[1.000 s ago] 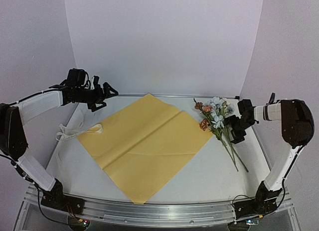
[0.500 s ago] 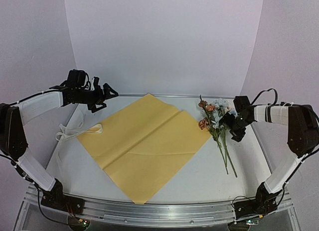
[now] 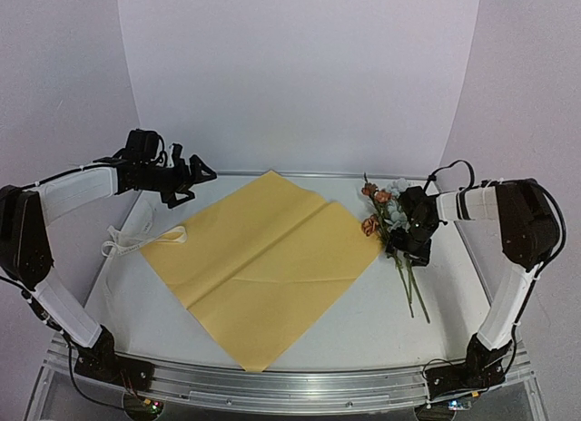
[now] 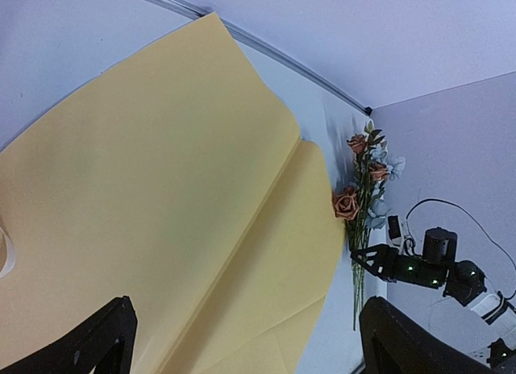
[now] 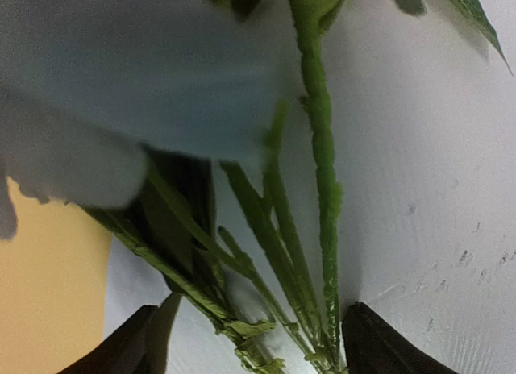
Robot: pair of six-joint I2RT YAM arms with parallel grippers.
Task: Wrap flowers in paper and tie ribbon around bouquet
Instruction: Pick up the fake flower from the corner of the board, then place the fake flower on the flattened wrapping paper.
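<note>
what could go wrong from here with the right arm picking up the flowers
The stems fan out between the right fingers, so a close may catch only some and leave one behind. The flowers sit right at the corner of the paper; dragging rather than lifting them could shove or crease the sheet.

I have 2 arms: my left arm (image 3: 77, 187) and right arm (image 3: 513, 289) wear white shells between black joints. My left claw (image 3: 201, 185) and right claw (image 3: 406, 246) are black, each with 2 tapering fingers. A thin black cable (image 3: 449, 171) loops beside my right wrist, and small green lights (image 4: 409, 268) dot that claw.
</note>
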